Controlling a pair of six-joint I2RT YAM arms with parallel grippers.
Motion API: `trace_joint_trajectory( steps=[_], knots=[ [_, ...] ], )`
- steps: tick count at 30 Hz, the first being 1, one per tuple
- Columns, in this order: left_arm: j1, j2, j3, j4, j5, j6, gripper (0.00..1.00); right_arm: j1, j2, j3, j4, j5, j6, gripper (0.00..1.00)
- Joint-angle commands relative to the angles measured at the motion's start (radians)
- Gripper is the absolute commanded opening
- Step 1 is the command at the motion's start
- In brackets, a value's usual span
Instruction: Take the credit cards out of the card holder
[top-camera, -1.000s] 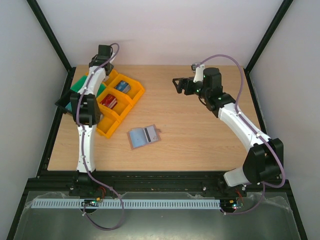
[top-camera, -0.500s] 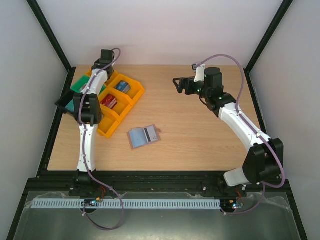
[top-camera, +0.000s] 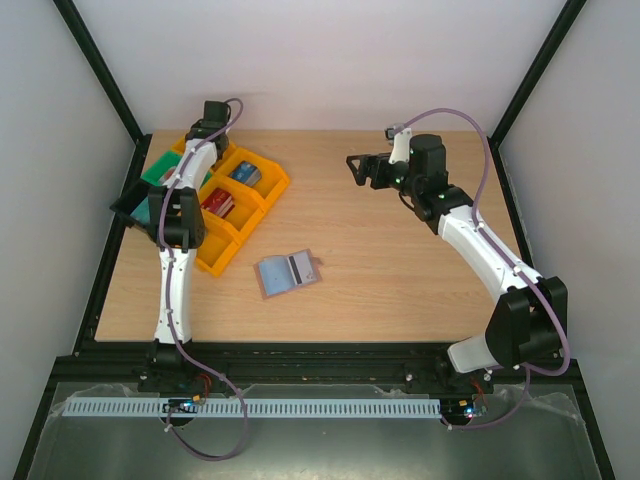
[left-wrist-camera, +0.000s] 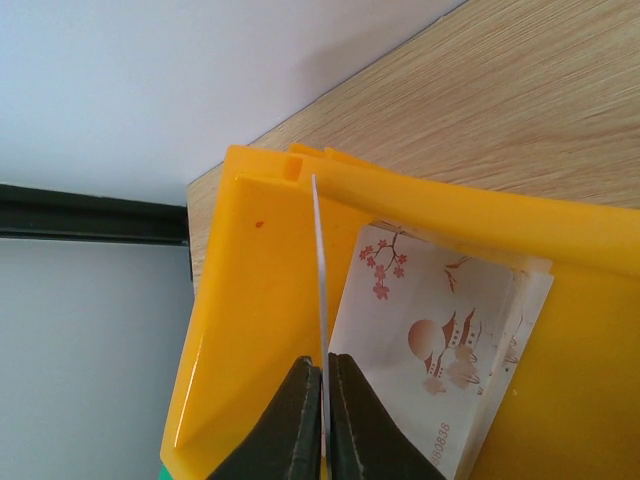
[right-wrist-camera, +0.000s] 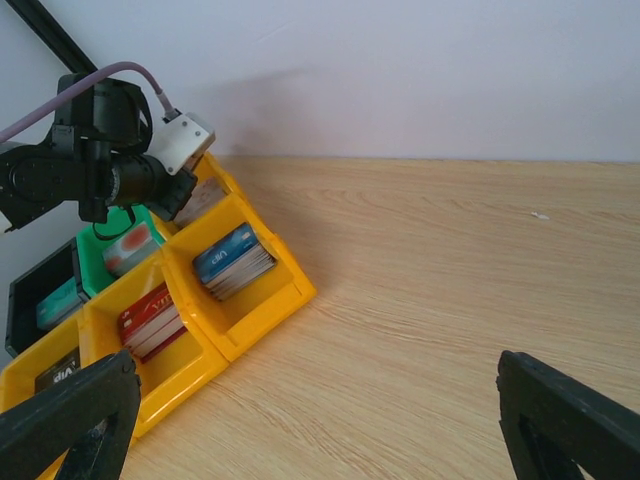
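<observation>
Okay, top view: card holder (top-camera: 314, 264) lies flat mid-bench toward the near edge, credit cards (top-camera: 280, 275) still on it, long axis roughly left-right. Right gripper (top-camera: 357, 168) is the nearer one; holder sits near-left of it. Left gripper (top-camera: 207, 125) is over the yellow trays (top-camera: 270, 200) at the far-left corner.

Left wrist: jaws pinch a thin card (left-wrist-camera: 318, 260) edge-on above a tray bay.

Right wrist: fingers (right-wrist-camera: 70, 415) spread wide, empty.

Versus a second ago: left wrist lowered a little; holder unmoved.
</observation>
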Motion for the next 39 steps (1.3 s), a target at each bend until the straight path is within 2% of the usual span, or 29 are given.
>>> trace_joint_trajectory(
  steps=[1,6,14,21,25,32,35,39],
  knots=[
    [-0.004,0.024,-0.006,-0.03,-0.016,0.002,0.05,-0.005,-0.015,-0.004,0.033,-0.007,0.006,0.95],
    [-0.004,0.026,-0.006,-0.038,-0.011,-0.002,0.1,-0.005,-0.021,-0.01,0.033,-0.006,0.006,0.95],
    [-0.002,0.033,-0.006,-0.043,0.001,0.0,0.13,-0.007,-0.023,-0.006,0.038,-0.013,0.004,0.95],
    [-0.007,0.025,-0.004,-0.056,0.035,-0.004,0.28,-0.008,-0.028,-0.013,0.037,-0.012,0.004,0.95],
    [-0.006,0.029,-0.003,-0.038,0.021,0.012,0.33,-0.008,-0.027,-0.01,0.038,-0.023,0.007,0.95],
    [-0.004,0.028,-0.002,-0.02,0.016,0.034,0.53,-0.008,-0.039,-0.017,0.034,-0.021,0.004,0.95],
    [-0.002,0.033,-0.001,-0.02,0.013,0.035,0.57,-0.008,-0.038,-0.016,0.035,-0.024,0.006,0.95],
    [-0.002,0.027,-0.001,-0.026,0.017,0.035,0.58,-0.008,-0.042,-0.016,0.037,-0.026,0.005,0.95]
  ],
)
